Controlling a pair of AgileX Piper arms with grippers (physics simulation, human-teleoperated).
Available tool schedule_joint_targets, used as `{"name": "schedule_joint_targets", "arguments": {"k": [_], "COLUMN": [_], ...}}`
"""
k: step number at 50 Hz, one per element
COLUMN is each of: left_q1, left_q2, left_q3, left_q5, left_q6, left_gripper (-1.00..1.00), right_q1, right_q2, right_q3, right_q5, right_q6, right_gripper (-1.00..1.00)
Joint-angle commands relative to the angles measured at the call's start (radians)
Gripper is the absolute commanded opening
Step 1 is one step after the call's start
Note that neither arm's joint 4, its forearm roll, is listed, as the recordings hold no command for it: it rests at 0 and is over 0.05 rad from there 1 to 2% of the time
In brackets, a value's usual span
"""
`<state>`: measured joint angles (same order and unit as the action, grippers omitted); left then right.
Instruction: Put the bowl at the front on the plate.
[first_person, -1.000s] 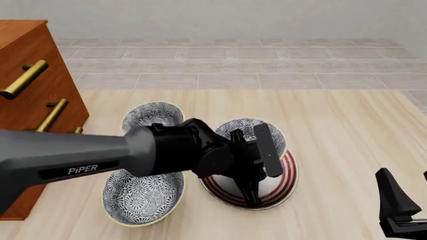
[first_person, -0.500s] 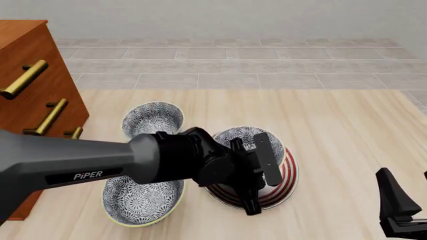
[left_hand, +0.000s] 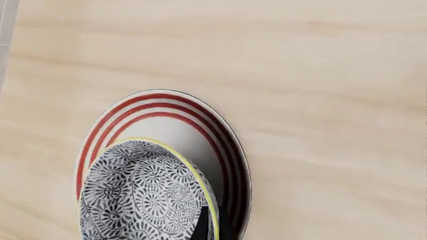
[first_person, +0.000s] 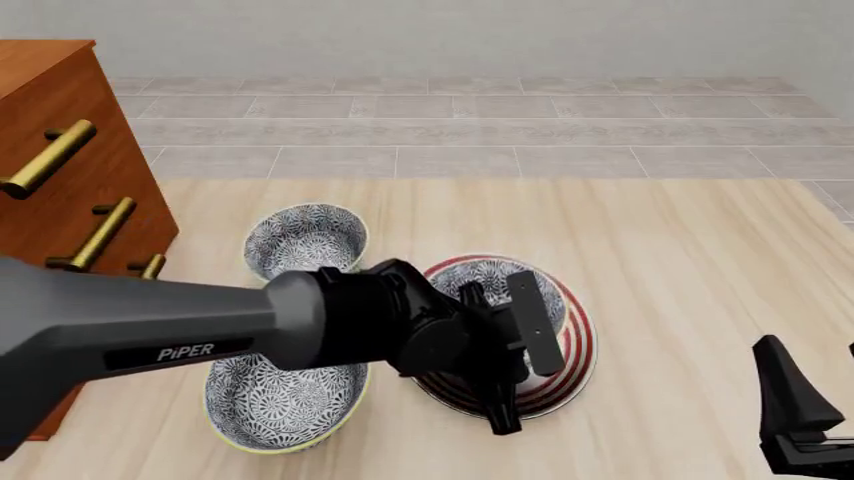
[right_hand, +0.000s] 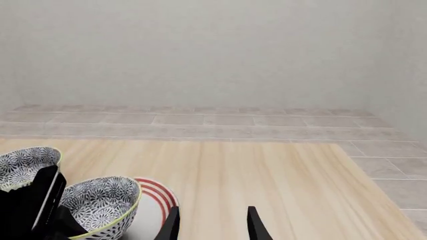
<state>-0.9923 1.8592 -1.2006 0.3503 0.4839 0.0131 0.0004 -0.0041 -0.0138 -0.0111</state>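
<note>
**Bowl is held just over the red-ringed plate, left gripper at its rim**

Pale wood tabletop (first_person: 694, 260) fills the lower two thirds of the front view, with a grey tiled floor and plain wall behind it. At the left edge stands a wooden drawer cabinet (first_person: 60, 150) with brass handles.

Just right of centre lies the plate (first_person: 577, 352), its three red rings showing on the right. The bowl (first_person: 497, 277) is held just over it, set toward the plate's far side, upright. The left gripper (first_person: 514, 345) crosses from the left and covers the bowl's near part; one finger (first_person: 537, 320) stands over the bowl's right rim, the other reaches down past the plate's near edge. In the left wrist view a dark fingertip (left_hand: 200, 227) touches the bowl's yellow-green rim, and the jaws hold it.

A second bowl (first_person: 304, 240) sits left of the plate, farther back. A third bowl (first_person: 284, 405) sits lower left, near the front edge.

The right gripper (right_hand: 210, 225) waits at the lower right, jaws parted, holding nothing.
</note>
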Motion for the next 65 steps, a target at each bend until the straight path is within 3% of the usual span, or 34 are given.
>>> {"name": "schedule_joint_targets", "arguments": {"k": [1, 29, 30, 65], "left_q1": [-0.007, -0.01, -0.006, -0.045], "left_q2": [0.003, 0.015, 0.019, -0.031], "left_q3": [-0.002, -0.006, -0.007, -0.006], "left_q5": [0.0, 0.01, 0.008, 0.043], "left_q6": [-0.009, -0.011, -0.009, -0.023], "left_gripper": [-1.0, -1.0, 1.0, 1.0], "right_q1": [-0.003, -0.004, -0.004, -0.003], "right_q2": [0.0, 0.0, 0.0, 0.0], "right_q3": [0.0, -0.003, -0.003, -0.002], "right_q5": [-0.001, 0.001, 0.001, 0.0], "right_q6": [0.003, 0.002, 0.002, 0.0], "right_gripper": [1.0, 1.0, 1.0, 1.0]}}
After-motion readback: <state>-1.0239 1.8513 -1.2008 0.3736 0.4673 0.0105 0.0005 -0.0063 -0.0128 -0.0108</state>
